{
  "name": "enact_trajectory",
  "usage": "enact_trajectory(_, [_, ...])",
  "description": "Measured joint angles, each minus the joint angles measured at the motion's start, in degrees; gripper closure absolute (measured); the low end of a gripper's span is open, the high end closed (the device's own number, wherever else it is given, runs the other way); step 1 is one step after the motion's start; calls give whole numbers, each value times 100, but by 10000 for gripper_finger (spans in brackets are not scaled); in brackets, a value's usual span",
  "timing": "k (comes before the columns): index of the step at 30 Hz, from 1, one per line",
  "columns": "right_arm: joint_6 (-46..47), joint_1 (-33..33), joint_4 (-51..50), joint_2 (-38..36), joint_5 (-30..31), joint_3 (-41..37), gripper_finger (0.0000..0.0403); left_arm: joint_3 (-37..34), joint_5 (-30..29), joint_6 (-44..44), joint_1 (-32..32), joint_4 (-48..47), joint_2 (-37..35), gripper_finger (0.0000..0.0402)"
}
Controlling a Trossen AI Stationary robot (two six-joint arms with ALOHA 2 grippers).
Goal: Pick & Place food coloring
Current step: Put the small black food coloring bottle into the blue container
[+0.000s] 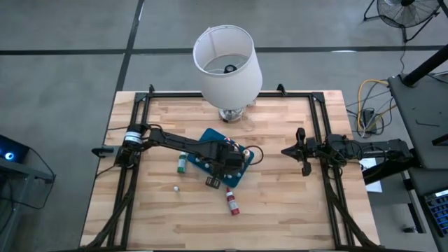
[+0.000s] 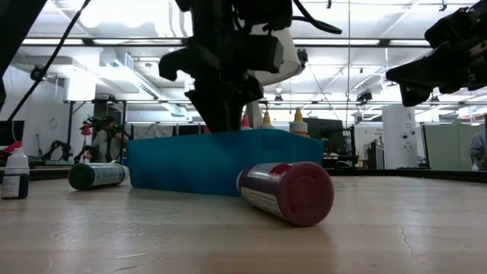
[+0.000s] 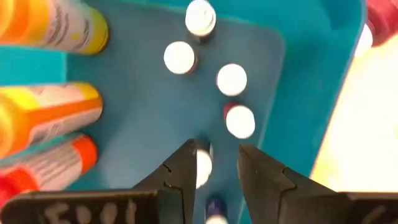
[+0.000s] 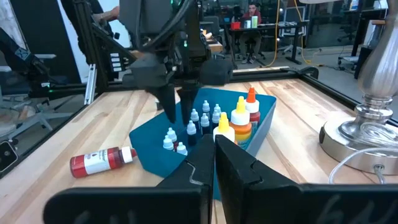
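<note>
A teal tray (image 1: pixel 210 136) lies mid-table. In it stand several small white-capped food coloring bottles (image 3: pixel 231 79) and bigger yellow and orange ones (image 4: pixel 239 121). My left gripper (image 3: pixel 217 165) points down over the small bottles, open. One cap (image 3: pixel 203 167) shows just beside a finger and another bottle (image 3: pixel 215 210) below the gap; I see nothing held. On the table lie a red bottle (image 1: pixel 232 203) near the tray's front and a green one (image 1: pixel 182 163) on its left. My right gripper (image 4: pixel 214 162) waits shut at the right edge.
A white-shaded lamp (image 1: pixel 227 66) stands at the table's far edge; its metal base (image 4: pixel 367 134) and cord are behind the tray. A tiny white-capped bottle (image 1: pixel 176 187) stands alone left of the red one. Black frame rails run along the table's sides.
</note>
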Motion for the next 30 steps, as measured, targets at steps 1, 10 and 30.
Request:
enact_trajectory(1, [-1,1,-1,-1,2,0,394,21,-13,-6,0,-93,-40,314])
enact_trajectory(10, [1,1,-3,1,0,0,394,-74,-36,-612,-112,-623,-711,314])
enact_trajectory(30, [0,1,1,-1,2,0,394,-952,-26,-2877,-1354,-1697,-2362,314])
